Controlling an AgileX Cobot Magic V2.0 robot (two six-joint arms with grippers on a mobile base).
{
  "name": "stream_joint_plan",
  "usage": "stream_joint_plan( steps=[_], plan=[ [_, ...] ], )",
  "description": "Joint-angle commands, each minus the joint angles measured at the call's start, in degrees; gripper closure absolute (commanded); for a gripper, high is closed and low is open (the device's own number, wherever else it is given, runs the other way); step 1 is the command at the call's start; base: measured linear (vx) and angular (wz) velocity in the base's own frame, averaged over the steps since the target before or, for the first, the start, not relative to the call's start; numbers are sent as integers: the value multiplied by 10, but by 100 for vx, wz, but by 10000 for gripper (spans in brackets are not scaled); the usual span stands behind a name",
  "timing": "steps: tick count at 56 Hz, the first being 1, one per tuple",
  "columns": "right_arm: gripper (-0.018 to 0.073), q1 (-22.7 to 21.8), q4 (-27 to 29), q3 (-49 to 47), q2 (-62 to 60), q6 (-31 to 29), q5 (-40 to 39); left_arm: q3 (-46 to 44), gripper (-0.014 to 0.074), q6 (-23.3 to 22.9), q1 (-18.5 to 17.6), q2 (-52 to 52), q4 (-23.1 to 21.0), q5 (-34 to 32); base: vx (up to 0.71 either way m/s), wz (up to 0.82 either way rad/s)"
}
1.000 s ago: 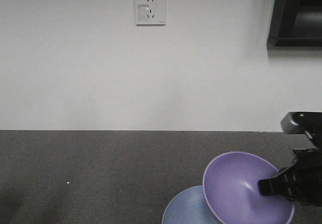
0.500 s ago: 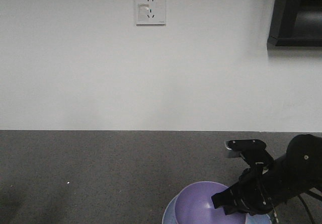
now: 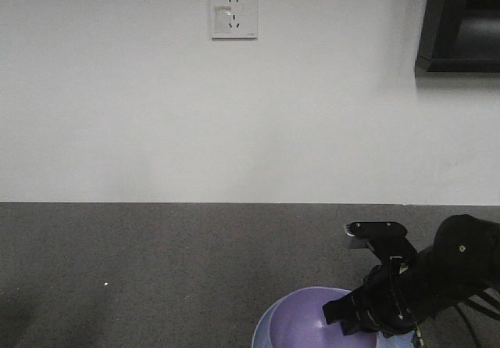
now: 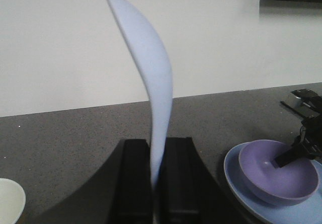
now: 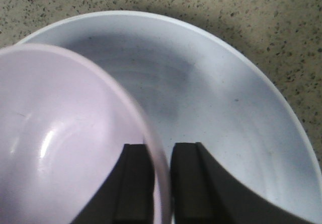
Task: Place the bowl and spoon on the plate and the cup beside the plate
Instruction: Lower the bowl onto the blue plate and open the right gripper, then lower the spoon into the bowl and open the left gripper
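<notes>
The lavender bowl [image 5: 60, 143] rests in the pale blue plate [image 5: 226, 108], toward its left side. My right gripper [image 5: 160, 151] is opening on the bowl's near rim, one finger inside and one outside. In the front view the bowl [image 3: 301, 321] and plate [image 3: 260, 331] sit at the bottom edge with the right gripper [image 3: 336, 314] on the bowl's right side. My left gripper [image 4: 159, 148] is shut on the handle of the pale blue spoon [image 4: 151, 78], which stands upright above the table. The cup [image 4: 7, 200] shows its white interior at the lower left corner.
The dark speckled tabletop [image 3: 156, 262] runs back to a white wall with a socket [image 3: 233, 12]. A black cabinet [image 3: 461, 19] hangs at the upper right. In the left wrist view the bowl [image 4: 276, 176] and plate [image 4: 236, 181] lie right of the spoon.
The right arm has swung left and down, bringing the bowl from a raised, tilted pose down level onto the plate.
</notes>
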Motion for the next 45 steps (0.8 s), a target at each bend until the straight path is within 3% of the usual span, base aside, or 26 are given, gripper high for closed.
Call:
stream_joint_plan(
  steps=[1,11,17,32,45],
  plan=[
    [202,0,15,-20,-23,-4,-22,-14,596,-5,-3,6,-18,-35,0,0],
    [29,0,17,-20,-31,-4,-26,-14,596,-5,-3,6,-18,-34,0,0],
    [-24,0,3,-20,-55,-5,-33,-14,596,-5,-3,6,-18,-31,0,0],
    [-23,0,-49,-20,-182,8,-6,-27,596,-20,-3,25,-14,10,0,0],
    [10,0,-66,-12,-305,29,23,-187,596,9,-3,187,52,156,0,0]
  ],
)
